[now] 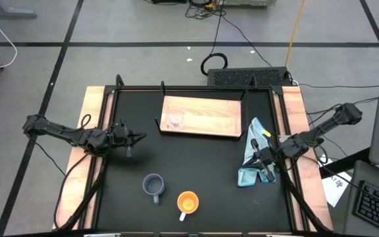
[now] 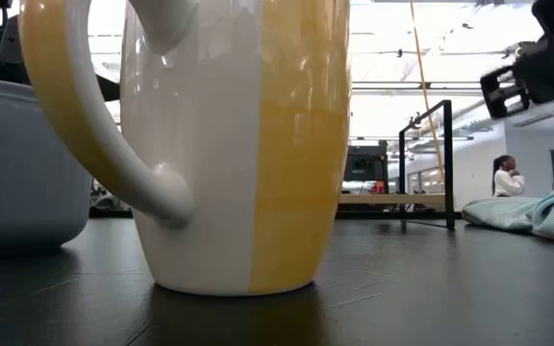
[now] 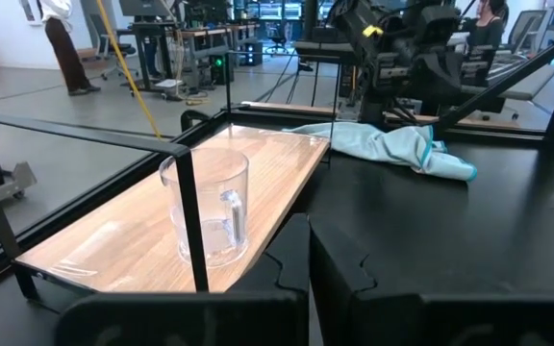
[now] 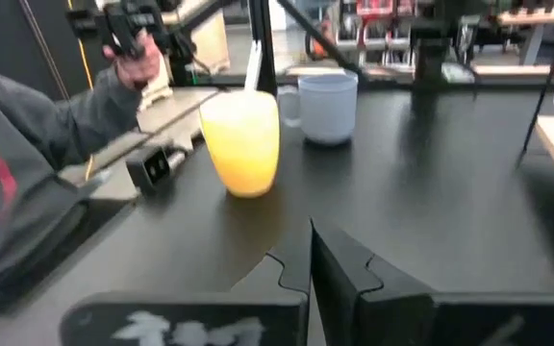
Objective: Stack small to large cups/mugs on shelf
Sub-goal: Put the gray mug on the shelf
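cups: 3, glass cup (image 1: pixel 175 120) on shelf (image 1: pixel 206 117) | left gripper (image 1: pixel 139 137) closed, empty, beside shelf | right gripper (image 1: pixel 266 172) closed, over cloth (image 1: pixel 254 155)

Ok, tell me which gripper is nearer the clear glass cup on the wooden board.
Left. The left gripper sits just beside the clear glass cup; the right gripper is across the board, over the light-blue cloth.
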